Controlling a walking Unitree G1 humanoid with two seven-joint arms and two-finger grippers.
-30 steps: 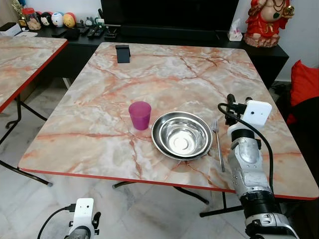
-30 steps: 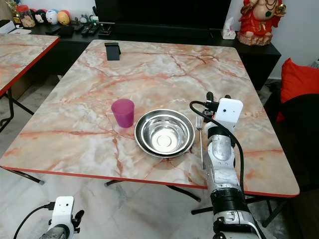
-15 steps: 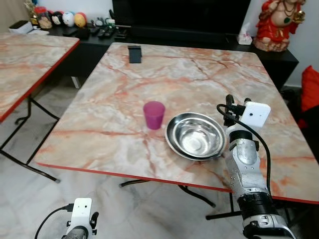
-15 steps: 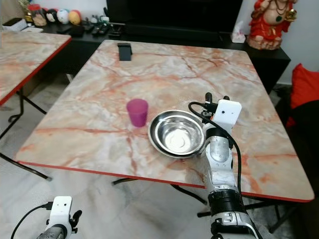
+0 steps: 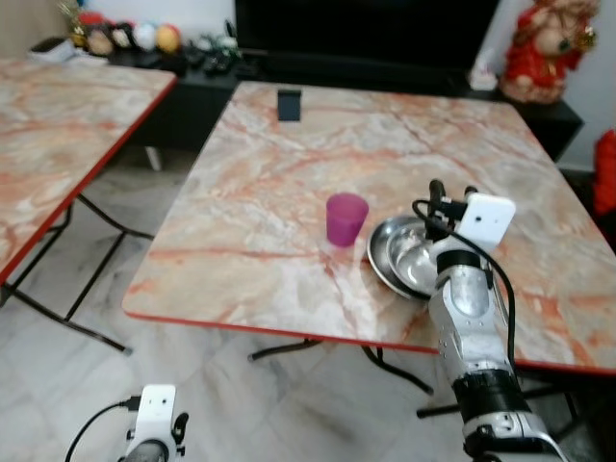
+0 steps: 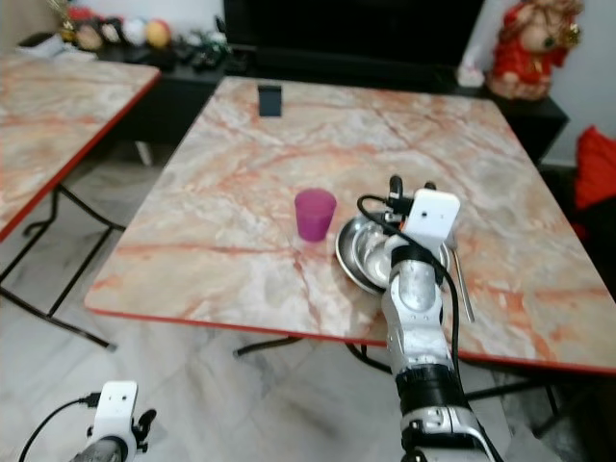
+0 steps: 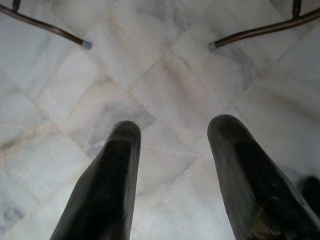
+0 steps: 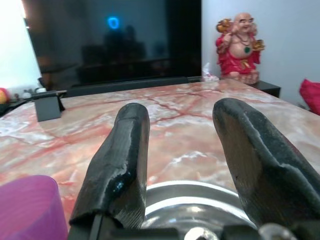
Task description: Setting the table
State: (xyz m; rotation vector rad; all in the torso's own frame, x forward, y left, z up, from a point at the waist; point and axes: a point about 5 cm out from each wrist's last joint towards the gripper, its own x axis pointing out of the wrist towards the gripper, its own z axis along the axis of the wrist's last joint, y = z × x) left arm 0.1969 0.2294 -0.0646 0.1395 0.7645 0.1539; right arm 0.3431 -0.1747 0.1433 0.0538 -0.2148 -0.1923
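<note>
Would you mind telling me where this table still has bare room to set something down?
The table is bare from the purple cup across to its left edge, and between the cup and the black stand at the far end. It is crowded by the steel bowl, fork and right gripper.

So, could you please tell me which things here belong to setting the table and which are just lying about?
For the job:
- purple cup
- steel bowl
- fork
- right gripper, open, held over the bowl

Lying about:
- small black stand at the table's far edge
- red statue
- round toys on the black sideboard
- second table
</note>
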